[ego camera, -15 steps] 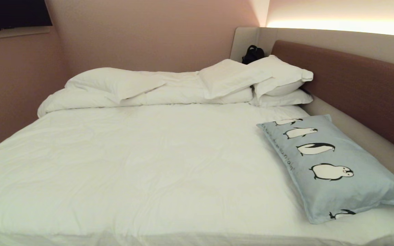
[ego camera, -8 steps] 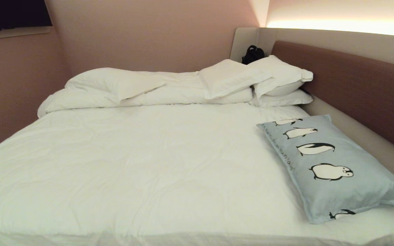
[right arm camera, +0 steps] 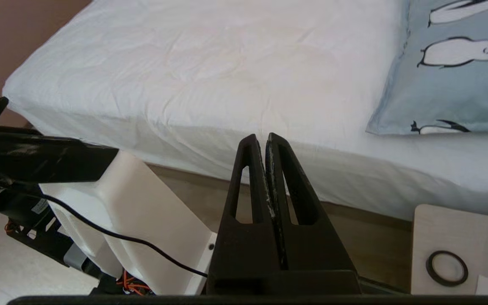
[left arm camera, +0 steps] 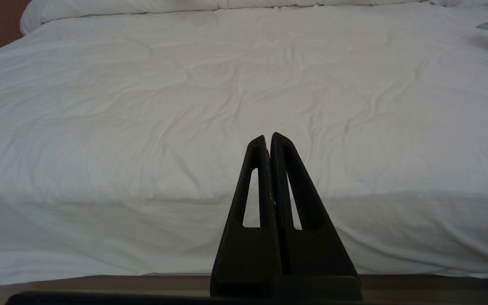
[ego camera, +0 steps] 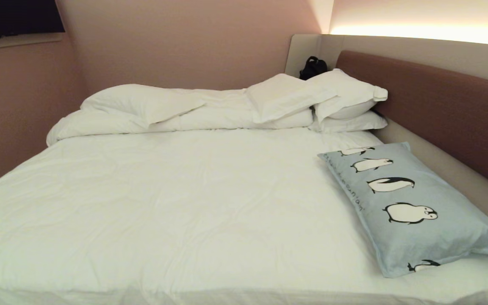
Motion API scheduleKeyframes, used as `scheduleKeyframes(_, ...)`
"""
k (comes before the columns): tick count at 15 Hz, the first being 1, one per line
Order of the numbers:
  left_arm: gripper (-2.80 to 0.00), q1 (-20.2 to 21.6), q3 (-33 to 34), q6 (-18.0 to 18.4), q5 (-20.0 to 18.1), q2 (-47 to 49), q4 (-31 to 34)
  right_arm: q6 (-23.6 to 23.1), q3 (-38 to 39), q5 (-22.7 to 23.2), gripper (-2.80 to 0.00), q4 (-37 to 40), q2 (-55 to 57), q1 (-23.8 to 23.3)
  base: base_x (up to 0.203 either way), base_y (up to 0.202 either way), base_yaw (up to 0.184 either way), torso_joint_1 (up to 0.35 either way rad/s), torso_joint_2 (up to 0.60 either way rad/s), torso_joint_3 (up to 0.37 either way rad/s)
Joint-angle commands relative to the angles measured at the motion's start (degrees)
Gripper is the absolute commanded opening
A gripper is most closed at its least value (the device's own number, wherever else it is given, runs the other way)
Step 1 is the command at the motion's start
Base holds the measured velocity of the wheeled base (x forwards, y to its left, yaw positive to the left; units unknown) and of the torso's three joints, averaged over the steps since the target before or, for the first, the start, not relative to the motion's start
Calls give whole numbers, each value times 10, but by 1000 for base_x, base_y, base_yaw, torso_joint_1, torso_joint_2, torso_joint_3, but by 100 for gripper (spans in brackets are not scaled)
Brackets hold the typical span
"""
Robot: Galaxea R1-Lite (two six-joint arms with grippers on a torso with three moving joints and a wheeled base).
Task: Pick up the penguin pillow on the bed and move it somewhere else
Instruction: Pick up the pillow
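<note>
Right end effector shut, empty, off bed

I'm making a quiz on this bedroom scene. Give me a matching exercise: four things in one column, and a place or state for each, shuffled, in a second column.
Things:
1. penguin pillow
2. black bag
3. right gripper
4. white duvet

Places or states:
A. shut, empty, short of the near edge of the bed
B. bunched along the far side of the bed
C. lying flat on the sheet beside the brown headboard
D. in the far corner, behind the stacked white pillows

Pairs: 1-C, 2-D, 3-A, 4-B
</note>
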Motion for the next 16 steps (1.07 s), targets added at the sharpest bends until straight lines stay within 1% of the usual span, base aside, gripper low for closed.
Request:
scheduleKeyframes(1, -280, 0, 0, 0, 0, 0, 0, 1, 6, 1, -280, 3, -25, 1, 0, 0, 0, 0, 0, 0)
scheduleKeyframes(3, -280, 0, 0, 0, 0, 0, 0, 1, 28, -5, -280, -3, -56, -8, 0, 0, 0, 0, 0, 0)
scheduleKeyframes(4, -280, 0, 0, 0, 0, 0, 0, 0, 45, -22, -280, -15, -68, -11, 0, 0, 0, 0, 0, 0)
scheduleKeyframes(8, -280, 0, 0, 0, 0, 0, -1, -3, 94, -138, -280, -102, -107, -11, 0, 0, 0, 0, 0, 0)
scheduleKeyframes(10, -280, 0, 0, 1, 0, 0, -1, -22, 124, -172, -280, -132, -130, -11, 0, 0, 0, 0, 0, 0)
scheduleKeyframes(12, -280, 0, 0, 0, 0, 0, 0, -43, 138, -176, -280, -139, -149, -11, 0, 0, 0, 0, 0, 0)
scheduleKeyframes(16, -280, 0, 0, 0, 0, 0, 0, -55, 146, -173, -280, -140, -179, -11, 0, 0, 0, 0, 0, 0)
